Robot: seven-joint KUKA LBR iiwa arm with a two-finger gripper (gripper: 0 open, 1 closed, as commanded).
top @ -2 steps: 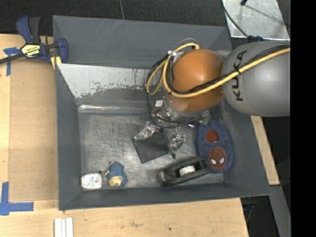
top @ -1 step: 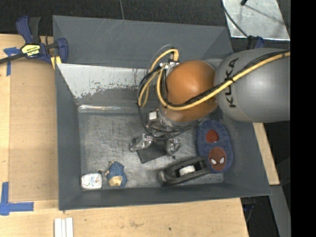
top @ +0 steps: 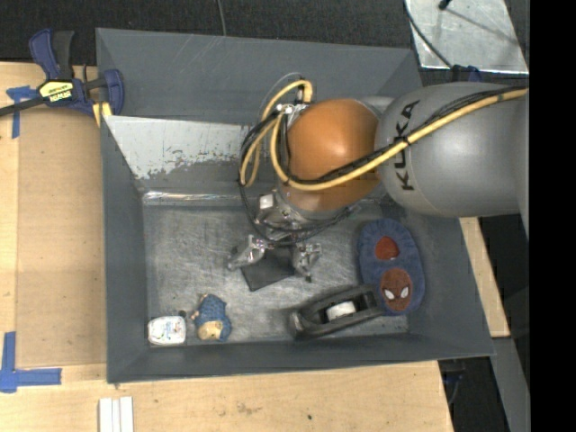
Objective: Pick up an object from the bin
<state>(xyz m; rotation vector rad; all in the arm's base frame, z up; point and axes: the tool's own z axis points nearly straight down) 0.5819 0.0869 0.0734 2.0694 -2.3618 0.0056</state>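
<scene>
With the fingers [top: 245,256] spread to either side of the flat black piece [top: 266,277] lying mid-bin, they could well close over its thin edge and slip off, since it lies flush on the bin [top: 180,241] floor.

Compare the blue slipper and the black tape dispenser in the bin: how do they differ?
The slipper is blue with red patches; the tape dispenser is black with a white roll. The slipper is a broad oval lying along the right wall of the bin; the tape dispenser is narrower and lies slanted by the front wall. Both rest on the bin floor, apart from the gripper.
</scene>
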